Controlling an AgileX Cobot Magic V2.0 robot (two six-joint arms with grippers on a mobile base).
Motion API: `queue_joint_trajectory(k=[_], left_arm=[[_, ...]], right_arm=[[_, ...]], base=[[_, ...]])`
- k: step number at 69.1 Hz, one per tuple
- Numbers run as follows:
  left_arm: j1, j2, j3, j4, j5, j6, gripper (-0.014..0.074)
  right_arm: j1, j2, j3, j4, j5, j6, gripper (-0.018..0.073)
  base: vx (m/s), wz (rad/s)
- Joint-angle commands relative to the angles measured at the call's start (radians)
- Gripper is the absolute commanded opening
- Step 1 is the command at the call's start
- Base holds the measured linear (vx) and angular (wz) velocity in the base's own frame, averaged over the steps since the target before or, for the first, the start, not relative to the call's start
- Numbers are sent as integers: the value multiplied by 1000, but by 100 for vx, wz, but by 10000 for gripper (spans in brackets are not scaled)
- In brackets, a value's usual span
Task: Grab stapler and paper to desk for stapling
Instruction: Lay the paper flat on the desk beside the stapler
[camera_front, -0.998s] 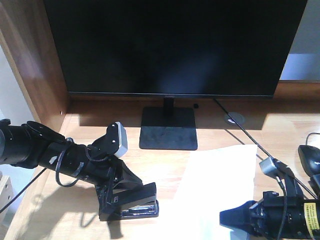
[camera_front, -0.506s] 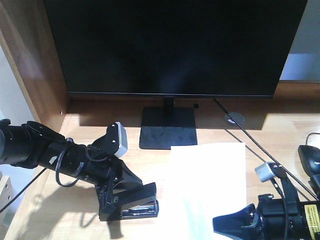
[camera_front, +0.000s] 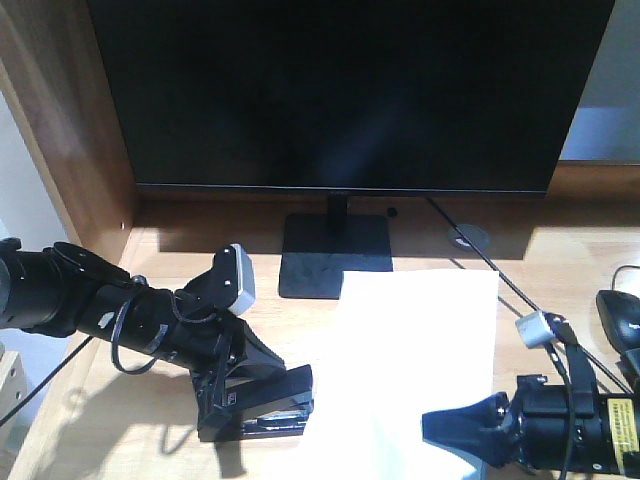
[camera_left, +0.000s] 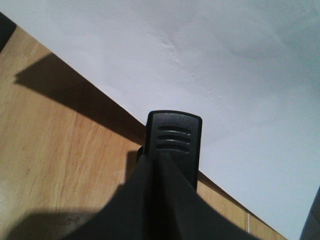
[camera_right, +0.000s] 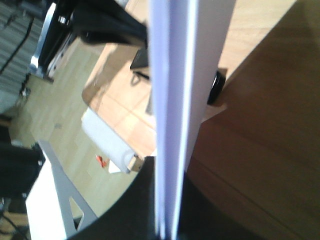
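The black stapler (camera_front: 262, 402) rests on the light-wood desk (camera_front: 140, 430) at the lower left, with my left gripper (camera_front: 240, 385) shut on it. In the left wrist view the stapler's ribbed tip (camera_left: 174, 142) sticks out past the closed fingers (camera_left: 152, 172) and reaches the edge of the white paper (camera_left: 225, 70). The paper (camera_front: 415, 350) spreads over the desk's middle, slightly raised and casting a shadow. My right gripper (camera_front: 455, 435) is shut on its near edge. In the right wrist view the paper (camera_right: 172, 95) shows edge-on, clamped in the gripper (camera_right: 167, 212).
A large black monitor (camera_front: 350, 90) on a square stand (camera_front: 335, 258) fills the back. A brown side panel (camera_front: 70, 120) walls the left. A round grommet (camera_front: 468, 238) and a cable (camera_front: 505, 285) lie behind the paper. A black mouse (camera_front: 620, 315) sits at far right.
My right gripper has shifted left with the paper, which swung from a tilted pose to square and now reaches the stapler's front end. The left arm and stapler have stayed put.
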Motion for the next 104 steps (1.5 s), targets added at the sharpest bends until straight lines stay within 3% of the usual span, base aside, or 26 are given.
queue_joint_trajectory(k=[1,32,53,64,75,90,104], left_arm=[[-4,-39,-24,-48,43,2,-6],[-4,-39,-24,-48,43,2,-6],[-4,-39,-24,-48,43,2,-6],[-4,-39,-24,-48,43,2,-6],[-4,-39,-24,-48,43,2,-6],[-4,-39,-24,-48,43,2,-6],[-4,-39,-24,-48,43,2,-6]], right_arm=[[2,18,-20,55,-41,5,-3],[2,147,-20,108,-180,-96,-3],[6,147,-20,117,-186,-79,-3],[83,147,-22,119,-174,-67,-3],[172,147,-22,161,-63,-53,-3],[182,156,-24,236,21,-10,-3],[182,258,-90,228,-54,28,-3]], base=[[0,0],[0,0],[0,0],[0,0],[0,0],[0,0],[0,0]])
